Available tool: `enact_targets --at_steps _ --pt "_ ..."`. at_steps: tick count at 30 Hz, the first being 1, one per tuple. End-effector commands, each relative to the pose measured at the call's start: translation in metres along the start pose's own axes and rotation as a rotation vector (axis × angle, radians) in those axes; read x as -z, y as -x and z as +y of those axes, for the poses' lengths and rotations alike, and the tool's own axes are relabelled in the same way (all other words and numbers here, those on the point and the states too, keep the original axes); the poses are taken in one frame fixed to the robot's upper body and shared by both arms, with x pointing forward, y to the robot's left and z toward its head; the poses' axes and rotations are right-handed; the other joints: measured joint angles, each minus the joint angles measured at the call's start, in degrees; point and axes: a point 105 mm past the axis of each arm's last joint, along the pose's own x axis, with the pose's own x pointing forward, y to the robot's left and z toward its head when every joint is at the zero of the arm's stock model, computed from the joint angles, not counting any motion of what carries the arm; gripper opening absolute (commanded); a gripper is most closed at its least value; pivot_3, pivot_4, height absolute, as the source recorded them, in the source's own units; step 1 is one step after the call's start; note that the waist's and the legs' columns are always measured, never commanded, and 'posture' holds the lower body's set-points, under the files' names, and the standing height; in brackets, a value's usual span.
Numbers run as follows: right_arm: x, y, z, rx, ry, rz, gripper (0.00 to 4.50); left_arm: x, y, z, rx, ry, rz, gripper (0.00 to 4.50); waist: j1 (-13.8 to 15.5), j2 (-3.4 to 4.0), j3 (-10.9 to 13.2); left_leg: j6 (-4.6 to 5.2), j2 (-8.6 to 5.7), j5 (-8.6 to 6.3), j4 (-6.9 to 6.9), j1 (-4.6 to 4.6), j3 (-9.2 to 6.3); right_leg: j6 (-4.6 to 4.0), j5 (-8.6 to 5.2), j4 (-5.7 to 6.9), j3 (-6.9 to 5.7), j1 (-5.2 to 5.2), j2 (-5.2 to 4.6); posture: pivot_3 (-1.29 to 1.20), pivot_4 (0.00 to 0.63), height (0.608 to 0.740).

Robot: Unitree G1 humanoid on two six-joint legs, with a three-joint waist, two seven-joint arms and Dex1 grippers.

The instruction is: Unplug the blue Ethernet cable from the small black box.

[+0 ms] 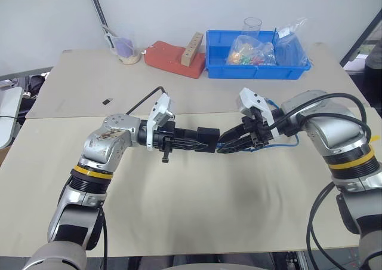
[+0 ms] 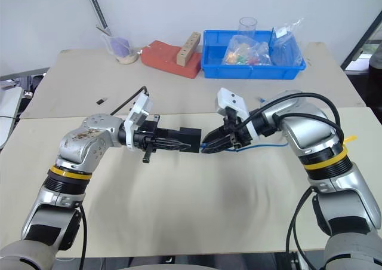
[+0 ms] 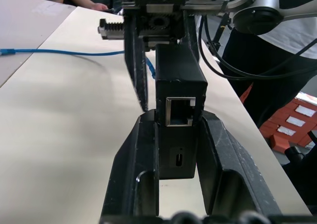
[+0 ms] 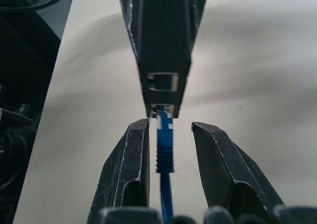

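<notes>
right wrist view | right hand [image 4: 171,135] parted around blue ethernet cable [image 4: 164,149] | plug in small black box [image 4: 163,50]

Even, bright overhead light washes the pale table [image 1: 191,222], where soft, diffuse shadows pool under both arms. In the right wrist view, broad grey shadow bands cross the surface (edges very soft), and the near fingers [image 4: 124,179] look slightly blurred, without harsh glare.
</notes>
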Motion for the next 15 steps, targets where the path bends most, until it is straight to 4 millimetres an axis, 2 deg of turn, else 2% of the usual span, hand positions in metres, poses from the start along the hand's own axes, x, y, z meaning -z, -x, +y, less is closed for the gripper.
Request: enact_targets --at_steps 1,5,6,9,15 --pt "-0.0136 0.006 0.0003 0.005 0.048 -0.023 1.58 -0.009 0.0002 -0.0049 0.026 -0.049 -0.011 0.52 0.0 0.0 0.0 0.0 0.0 0.0 0.0 0.0 0.0 0.0 0.0 0.0 0.0 0.0 0.0 0.0 0.15 0.74" --pt "-0.0156 0.0066 0.0016 -0.004 0.037 -0.034 1.58 -0.008 -0.0003 -0.0054 0.029 -0.05 -0.006 0.52 0.0 0.0 0.0 0.0 0.0 0.0 0.0 0.0 0.0 0.0 0.0 0.0 0.0 0.0 0.0 0.0 0.15 0.74" --pt "-0.0158 0.0068 0.0022 -0.007 0.036 -0.035 1.06 -0.0078 -0.0004 -0.0055 0.031 -0.05 -0.005 0.52 0.01 0.0 0.0 0.0 0.0 0.0 0.0 0.0 0.0 0.0 0.0 0.0 0.0 0.0 0.0 0.0 0.15 0.74" --pt "-0.0164 0.0069 0.0039 -0.019 0.031 -0.039 0.11 -0.0073 -0.0009 -0.006 0.034 -0.049 -0.003 0.52 0.0 0.0 0.0 0.0 0.0 0.0 0.0 0.0 0.0 0.0 0.0 0.0 0.0 0.0 0.0 0.0 0.15 0.74" --pt "-0.0178 0.0068 0.0046 -0.027 0.031 -0.039 0.05 -0.0071 -0.0015 -0.0069 0.037 -0.049 -0.002 0.52 0.01 0.0 0.0 0.0 0.0 0.0 0.01 0.0 0.0 0.0 0.0 0.01 0.0 0.0 0.0 0.0 0.15 0.74"
